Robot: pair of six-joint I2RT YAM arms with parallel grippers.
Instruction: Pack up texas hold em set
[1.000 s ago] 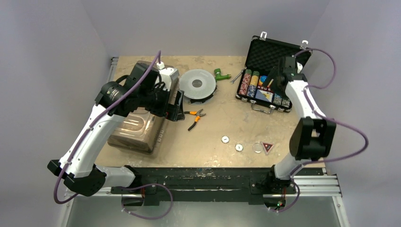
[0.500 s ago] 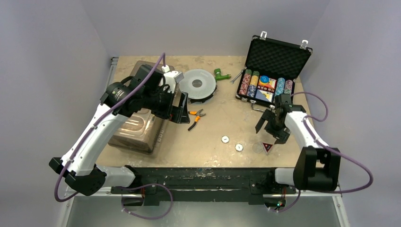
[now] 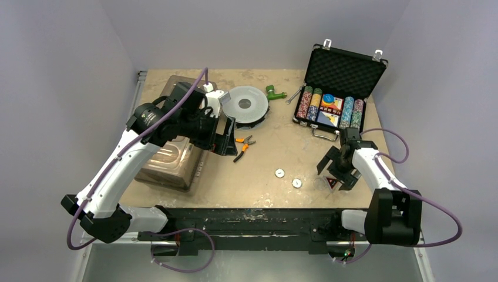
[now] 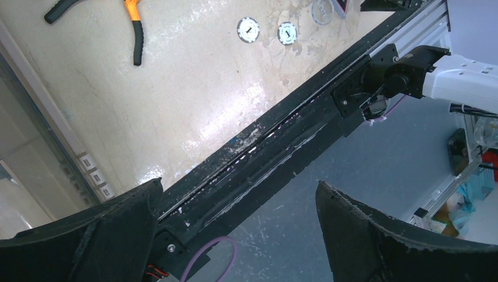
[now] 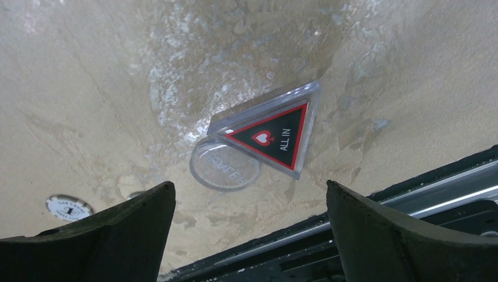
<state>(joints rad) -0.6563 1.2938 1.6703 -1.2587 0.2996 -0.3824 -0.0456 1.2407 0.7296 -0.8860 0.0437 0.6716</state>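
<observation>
Swung down from the open black foam-lined briefcase [image 3: 346, 71] at the far right corner of the counter [image 3: 282, 150], the right gripper [image 3: 339, 174] now hangs over the clear triangular "ALL IN" button [image 5: 267, 132] by the near edge, spread wide and empty; the left gripper [image 4: 238, 197] likewise gapes empty.

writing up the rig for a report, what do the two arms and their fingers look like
The left arm and right arm match: white link shells between bulky black joint housings, black bases. A purple cable loops along each. The black wedge-shaped fingers are broad and matte, with rough edges. No markings are legible.
</observation>
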